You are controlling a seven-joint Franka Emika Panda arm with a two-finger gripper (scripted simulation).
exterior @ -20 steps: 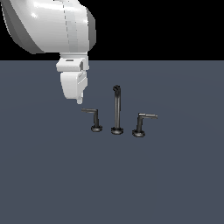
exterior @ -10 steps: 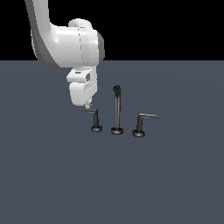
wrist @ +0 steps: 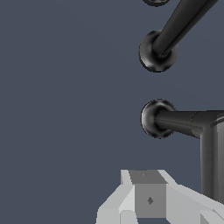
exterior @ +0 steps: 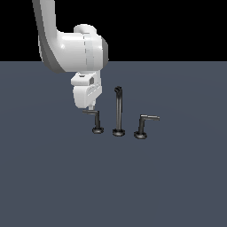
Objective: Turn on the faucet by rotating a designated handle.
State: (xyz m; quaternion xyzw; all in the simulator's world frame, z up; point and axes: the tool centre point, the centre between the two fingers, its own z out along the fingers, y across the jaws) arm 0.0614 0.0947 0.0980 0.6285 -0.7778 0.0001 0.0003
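The faucet (exterior: 118, 111) is a dark grey set on the floor: a tall thin spout with a hooked tip and an L-shaped lever on either side. The handle (exterior: 95, 120) is the lever on the exterior view's left, with its thin arm pointing left. My gripper (exterior: 90, 107) hangs just over that thin arm, at or almost at its top; contact cannot be made out. In the wrist view the handle (wrist: 175, 121) and the spout's base (wrist: 157, 52) lie beyond my gripper (wrist: 148, 186), whose fingers (wrist: 149, 199) sit together as one block with nothing between them.
The mirror-image lever (exterior: 142, 125) stands on the spout's other side, its arm pointing to the exterior view's right. The faucet stands on a flat dark grey floor (exterior: 177, 186). My white arm (exterior: 66, 48) rises above and to the exterior view's left of the set.
The arm has swung down and toward the exterior view's right. The gripper has dropped from well above the left lever to just over its thin arm. The faucet parts have not moved.
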